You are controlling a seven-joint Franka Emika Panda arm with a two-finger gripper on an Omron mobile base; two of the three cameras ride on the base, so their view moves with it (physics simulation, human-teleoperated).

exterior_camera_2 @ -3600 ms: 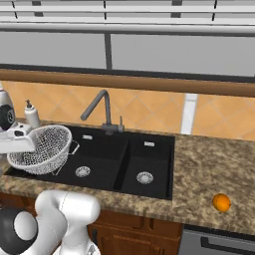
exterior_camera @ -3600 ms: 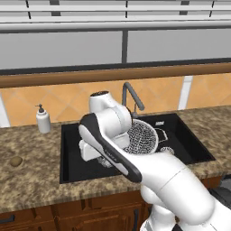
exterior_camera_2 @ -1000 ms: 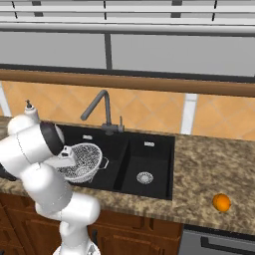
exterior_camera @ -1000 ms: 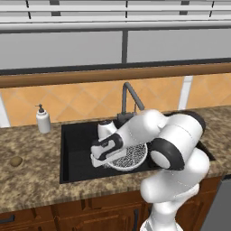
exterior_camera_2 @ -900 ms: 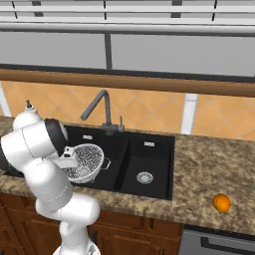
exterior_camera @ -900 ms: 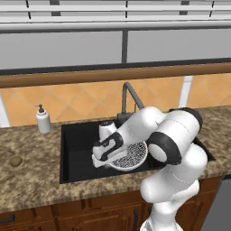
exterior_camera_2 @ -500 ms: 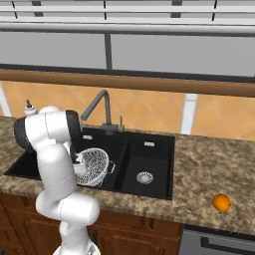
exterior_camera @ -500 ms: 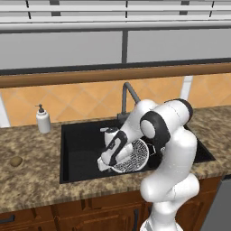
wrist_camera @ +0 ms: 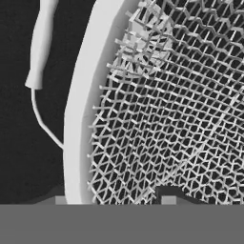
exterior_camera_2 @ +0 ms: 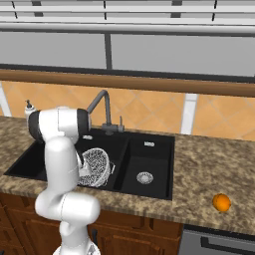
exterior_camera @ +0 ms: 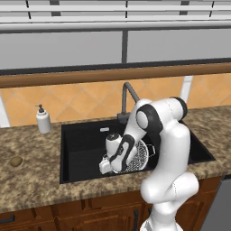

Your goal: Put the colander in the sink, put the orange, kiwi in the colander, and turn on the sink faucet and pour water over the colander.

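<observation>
The colander (exterior_camera: 137, 155) is tilted on its side low in the larger basin of the black sink (exterior_camera: 81, 140), mesh bowl facing the right base view as colander (exterior_camera_2: 98, 166). My gripper (exterior_camera: 108, 163) is open around its rim. In the hand view the pale colander rim (wrist_camera: 78, 109) runs between the fingertips (wrist_camera: 167, 193), with the mesh (wrist_camera: 171, 95) to the right and a side handle (wrist_camera: 40, 43) upper left. The kiwi (exterior_camera: 16, 161) lies on the left counter. The orange (exterior_camera_2: 221, 202) sits on the right counter. The dark faucet (exterior_camera: 128, 94) stands behind the sink, spout over the basins.
A white soap dispenser (exterior_camera: 43, 121) stands on the counter left of the sink. The smaller basin (exterior_camera_2: 147, 172) with its silver drain lies right of the colander. My arm bends down over the sink's front edge.
The arm has carried the colander from the counter side down into the larger basin, and it is now lower and more on edge than half a second ago.
</observation>
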